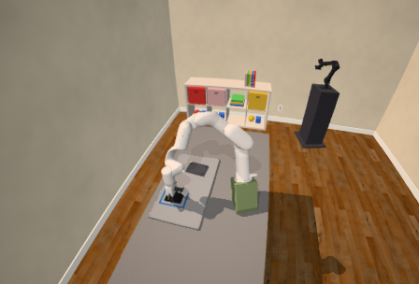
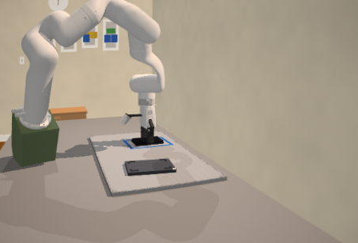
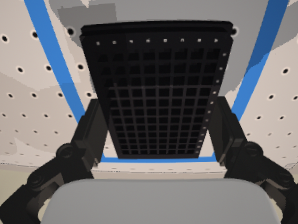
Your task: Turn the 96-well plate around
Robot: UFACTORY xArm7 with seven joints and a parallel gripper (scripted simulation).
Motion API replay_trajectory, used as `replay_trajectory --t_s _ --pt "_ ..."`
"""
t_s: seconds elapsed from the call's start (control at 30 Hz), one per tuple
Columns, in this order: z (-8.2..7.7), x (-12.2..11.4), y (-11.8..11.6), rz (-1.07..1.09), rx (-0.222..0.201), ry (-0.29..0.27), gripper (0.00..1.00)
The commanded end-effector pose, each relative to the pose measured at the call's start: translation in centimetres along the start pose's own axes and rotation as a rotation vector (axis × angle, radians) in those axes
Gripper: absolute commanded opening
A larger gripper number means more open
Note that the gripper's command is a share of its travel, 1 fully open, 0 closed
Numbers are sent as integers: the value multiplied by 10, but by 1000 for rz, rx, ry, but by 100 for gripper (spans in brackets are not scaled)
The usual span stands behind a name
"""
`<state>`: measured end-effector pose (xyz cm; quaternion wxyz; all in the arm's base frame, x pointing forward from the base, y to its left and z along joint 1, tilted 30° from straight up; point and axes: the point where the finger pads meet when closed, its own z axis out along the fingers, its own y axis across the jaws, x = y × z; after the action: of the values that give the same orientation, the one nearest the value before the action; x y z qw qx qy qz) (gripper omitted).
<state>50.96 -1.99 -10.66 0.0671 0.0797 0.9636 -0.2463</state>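
The black 96-well plate (image 2: 136, 141) (image 3: 160, 95) is level, wells up, inside the blue taped outline B1 (image 3: 54, 54) (image 2: 153, 146) (image 1: 171, 205). It rests on the deck or very close to it; the views do not settle which. My gripper (image 1: 173, 197) (image 2: 147, 138) (image 3: 157, 110) points straight down, its fingers against the plate's two long sides, shut on it. I cannot make out the plate's cut corner. The dark nest N1 (image 1: 197, 169) (image 2: 150, 166) stands on the same deck with no plate in it. A small pale mark shows at its front right corner in the exterior view.
The light perforated deck (image 1: 180, 220) (image 2: 202, 173) carries both the nest and the outline. The arm's green base block (image 1: 245, 196) (image 2: 34, 141) stands beside the deck. A shelf (image 1: 228, 84) and a dark pedestal (image 1: 316, 114) with a small black arm are farther off.
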Motion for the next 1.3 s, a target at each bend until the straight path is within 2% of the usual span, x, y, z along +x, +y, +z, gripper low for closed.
replay_trajectory --t_s 0.0,1.07,1.27 --pt "-1 -1 1 0 -3 -4 100" --pt "-1 -2 1 0 -3 -4 100" --pt "-17 -1 1 0 -3 -4 100"
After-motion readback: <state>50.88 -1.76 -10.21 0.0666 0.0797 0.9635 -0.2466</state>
